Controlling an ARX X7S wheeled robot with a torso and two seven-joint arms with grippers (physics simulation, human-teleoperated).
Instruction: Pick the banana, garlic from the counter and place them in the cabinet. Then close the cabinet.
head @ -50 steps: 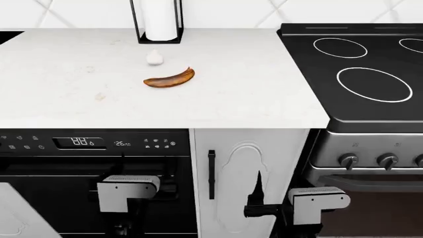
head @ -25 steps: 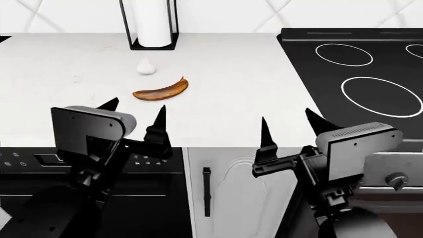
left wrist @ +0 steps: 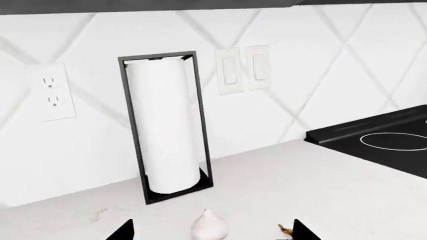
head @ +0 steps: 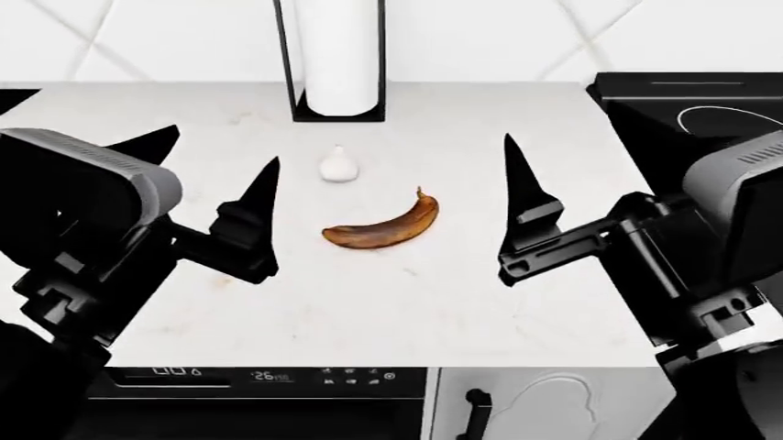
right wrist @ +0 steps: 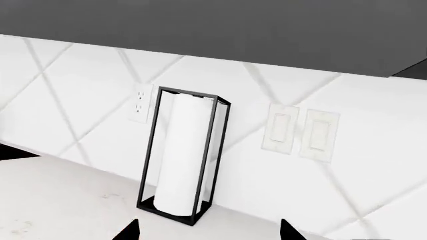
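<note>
The brown-and-orange banana point(head: 383, 226) lies on the white counter point(head: 404, 312), with the small whitish garlic point(head: 339, 165) just behind it. My left gripper point(head: 222, 147) is open and empty, hovering left of both. In the left wrist view the garlic point(left wrist: 209, 227) sits between its fingertips point(left wrist: 123, 232), and the banana's stem tip point(left wrist: 287, 231) shows beside one. My right gripper point(right wrist: 209, 231) is open and empty; one of its fingers point(head: 523, 197) stands right of the banana, the other farther right.
A paper-towel roll in a black frame point(head: 340, 55) stands at the back wall. A black cooktop point(head: 685, 115) lies to the right. Below the counter's front edge are a black control panel point(head: 270, 376) and a white cabinet door with a black handle point(head: 474, 408). Wall outlets and switches point(left wrist: 243, 70).
Both arms have risen from below the counter's front to over its surface. The grippers now flank the banana and garlic. The head view has shifted, and both items sit closer to its centre.
</note>
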